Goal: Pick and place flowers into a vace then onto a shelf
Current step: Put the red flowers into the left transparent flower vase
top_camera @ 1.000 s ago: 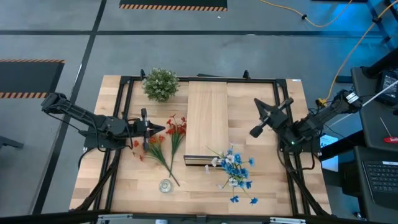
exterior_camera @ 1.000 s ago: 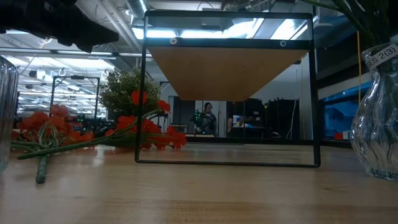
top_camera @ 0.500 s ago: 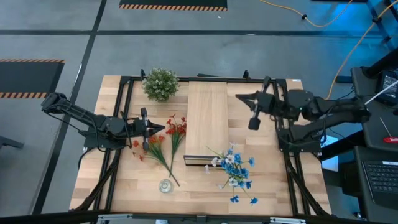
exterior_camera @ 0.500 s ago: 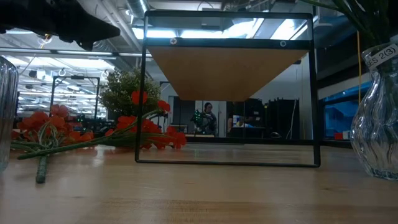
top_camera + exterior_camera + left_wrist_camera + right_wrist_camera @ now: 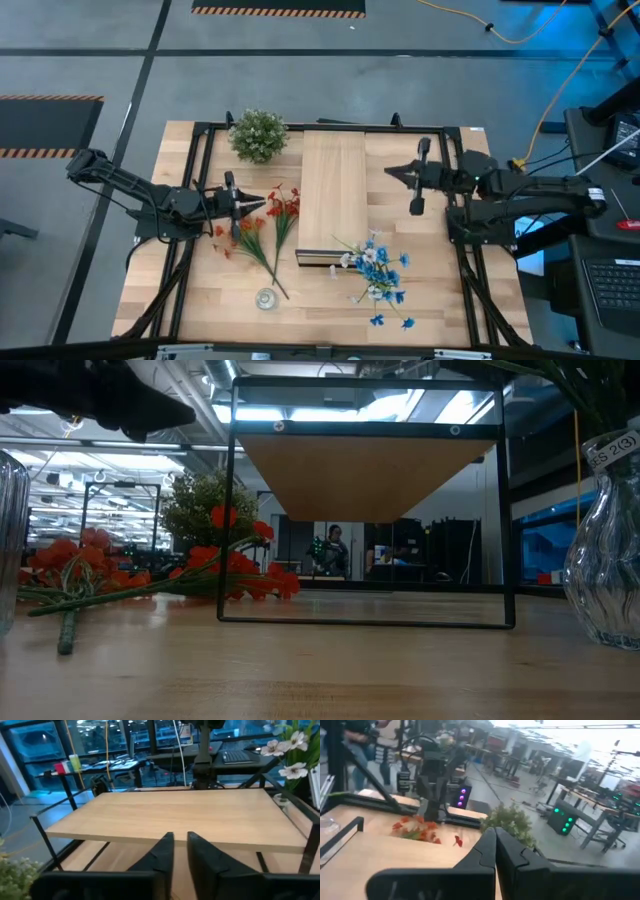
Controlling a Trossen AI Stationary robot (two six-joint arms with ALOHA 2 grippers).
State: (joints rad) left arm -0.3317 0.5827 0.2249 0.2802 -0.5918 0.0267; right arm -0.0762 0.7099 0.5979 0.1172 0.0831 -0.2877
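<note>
Swung inward beside the shelf (image 5: 333,195), right gripper (image 5: 402,172) pinched empty; left gripper (image 5: 256,206) slightly parted above red flowers (image 5: 283,206), seemingly for picking.

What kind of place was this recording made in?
Most likely a robotics lab or workshop in a large industrial hall. Hazard-striped floor tape borders the concrete around the wooden table, a yellow cable trails across the floor, and workbenches with electronics fill the room behind.

Around your desk (image 5: 440,300) you have a grey floor (image 5: 90,50) with hazard-striped mats (image 5: 278,11), a yellow cable (image 5: 560,60), and bright ceiling lights (image 5: 400,405) beyond.
</note>
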